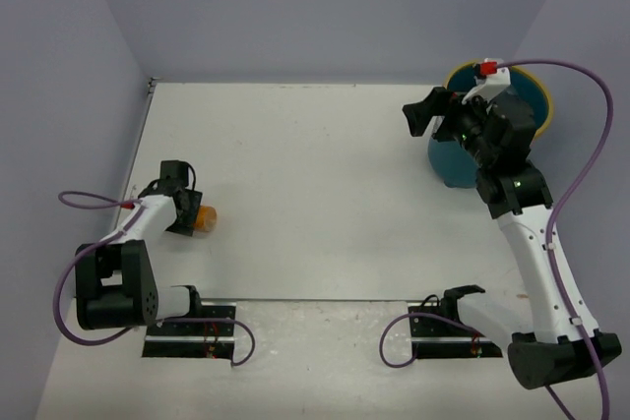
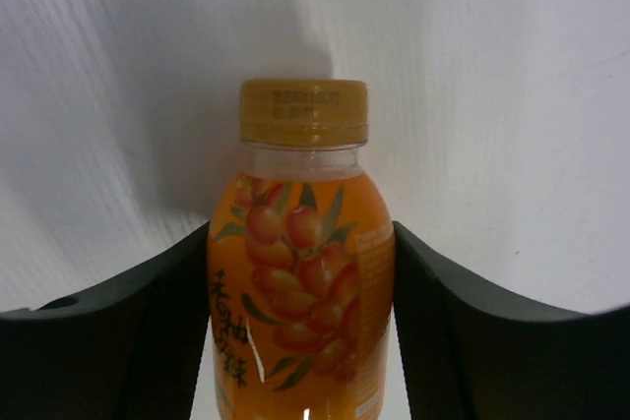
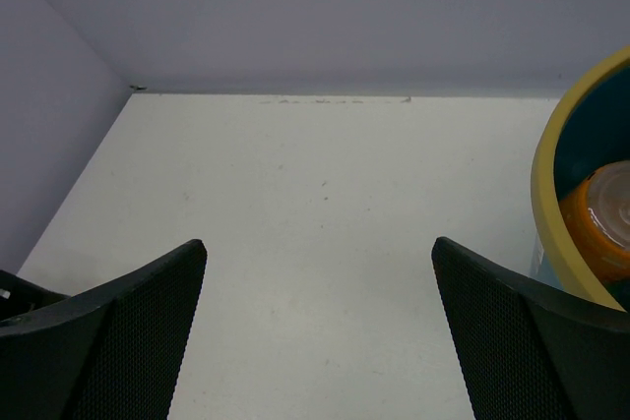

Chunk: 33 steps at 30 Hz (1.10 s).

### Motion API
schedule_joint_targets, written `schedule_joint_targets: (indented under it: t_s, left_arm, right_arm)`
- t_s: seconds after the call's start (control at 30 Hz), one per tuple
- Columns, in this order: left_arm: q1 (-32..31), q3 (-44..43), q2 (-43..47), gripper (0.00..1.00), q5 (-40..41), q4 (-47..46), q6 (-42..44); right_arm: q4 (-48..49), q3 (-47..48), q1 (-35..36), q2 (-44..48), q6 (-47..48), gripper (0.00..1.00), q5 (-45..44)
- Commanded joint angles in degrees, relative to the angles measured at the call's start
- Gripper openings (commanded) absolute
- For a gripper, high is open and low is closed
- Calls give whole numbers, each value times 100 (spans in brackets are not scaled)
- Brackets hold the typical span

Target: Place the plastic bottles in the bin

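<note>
An orange bottle (image 1: 204, 218) with a gold cap and a berry label lies at the table's left side. My left gripper (image 1: 185, 211) is closing on it; in the left wrist view both fingers are at the sides of the bottle (image 2: 300, 272), cap pointing away. The teal bin (image 1: 448, 169) with a yellow rim stands at the far right, partly hidden by my right arm. My right gripper (image 1: 423, 110) is open and empty, raised just left of the bin. The right wrist view shows the bin's rim (image 3: 546, 194) and another orange bottle (image 3: 600, 223) inside it. No other bottles show.
Lavender walls close off the table on the left, back and right. The arm bases and purple cables (image 1: 399, 341) sit at the near edge.
</note>
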<state>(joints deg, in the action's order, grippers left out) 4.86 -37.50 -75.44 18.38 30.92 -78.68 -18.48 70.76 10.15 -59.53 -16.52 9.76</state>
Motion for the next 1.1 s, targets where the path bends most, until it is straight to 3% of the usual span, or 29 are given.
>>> schedule_joint_targets:
  t_s: [0.0,0.1,0.2,0.3,0.33,0.37,0.4,0.5,0.57,0.67,0.77,0.87,1.07]
  left_arm:
    - [42,15,10,53,15,-322,71]
    - [43,-8,33,37,-57,-380,282]
    - [43,-27,92,31,-462,-780,799]
    - [32,88,214,25,-1948,-1787,1871]
    - [-65,133,227,23,-2792,-2555,2355]
    - [-311,65,224,20,-3793,-3445,2967]
    - [-660,-141,184,20,-4033,-3598,3226]
    - [-2052,-1021,38,11,-4010,-2771,4718]
    - [-2886,-1200,38,7,-4123,-2962,5038]
    - [-3512,-1209,129,6,-4504,-3465,5366]
    - [-3738,-1084,278,0,-4528,-3908,5442]
    - [-3941,-907,529,0,-4844,-4259,5514]
    - [-4046,-509,972,0,-5403,-4806,5371]
  right_arm:
    - [-21,-367,48,267,-100,99,16]
    - [-115,-546,95,395,-153,99,58]
    - [-141,-804,164,551,-249,99,251]
    - [-16,-1169,203,626,-421,99,864]
    - [107,-1275,241,639,-502,99,1176]
    - [257,-1434,301,653,-604,99,1496]
    - [311,-1545,380,650,-644,99,1711]
    - [820,-1803,620,529,-748,99,2224]
    - [1201,-1940,750,376,-885,99,2686]
    - [1732,-2137,983,169,-1249,99,3026]
    - [2163,-2207,1138,90,-1503,99,3015]
    - [2544,-2405,1247,108,-2046,99,2465]
    - [3408,-2783,1502,36,-2645,99,2219]
